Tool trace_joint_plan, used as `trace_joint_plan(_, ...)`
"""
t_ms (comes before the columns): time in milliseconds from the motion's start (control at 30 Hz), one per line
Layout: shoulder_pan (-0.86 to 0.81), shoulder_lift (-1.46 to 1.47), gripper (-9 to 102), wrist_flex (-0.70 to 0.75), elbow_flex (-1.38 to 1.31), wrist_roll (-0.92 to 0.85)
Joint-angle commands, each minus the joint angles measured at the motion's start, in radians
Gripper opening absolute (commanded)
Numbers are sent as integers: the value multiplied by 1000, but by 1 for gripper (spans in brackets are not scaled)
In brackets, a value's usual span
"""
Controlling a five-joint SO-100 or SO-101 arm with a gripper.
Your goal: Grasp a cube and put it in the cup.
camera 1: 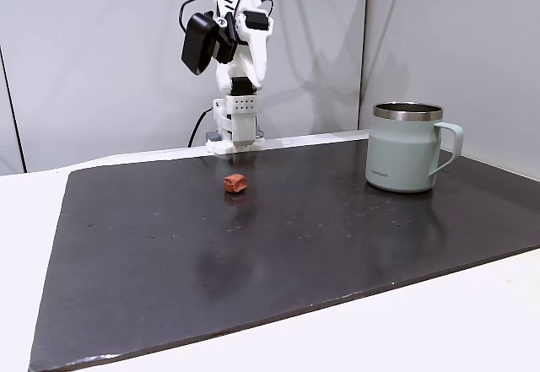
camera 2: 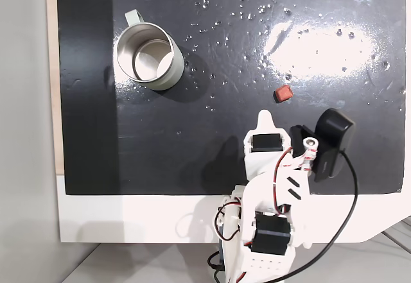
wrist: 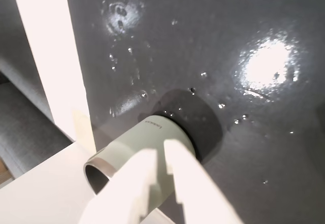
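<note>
The arm is folded up tall near the back edge of the dark mat (camera 1: 253,254). In the wrist view the gripper (wrist: 161,153) has its two white fingers (wrist: 139,183) a little apart, with nothing between them. The cube (camera 2: 283,94) lies on the mat just in front of the arm. The cup (camera 2: 146,57) stands upright, well off to the arm's side, far from the cube

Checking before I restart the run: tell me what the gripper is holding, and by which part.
Nothing is held. The gripper is empty; the cube lies alone on the dark mat, and the cup stands apart.
</note>
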State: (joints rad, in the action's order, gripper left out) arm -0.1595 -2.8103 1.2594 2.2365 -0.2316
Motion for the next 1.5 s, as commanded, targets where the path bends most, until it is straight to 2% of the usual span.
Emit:
trace_joint_plan(0, -46, 110, 0, 57, -190, -48)
trace_joint_plan(300, -163, 532, 0, 175, -537, -161)
trace_joint_plan(700, -186, 966, 0, 225, -747, -307)
trace_joint_plan(1067, -101, 1207, 0, 357, -931, -407)
trace_joint_plan(1467, -114, 1181, 1, 359, -854, -449)
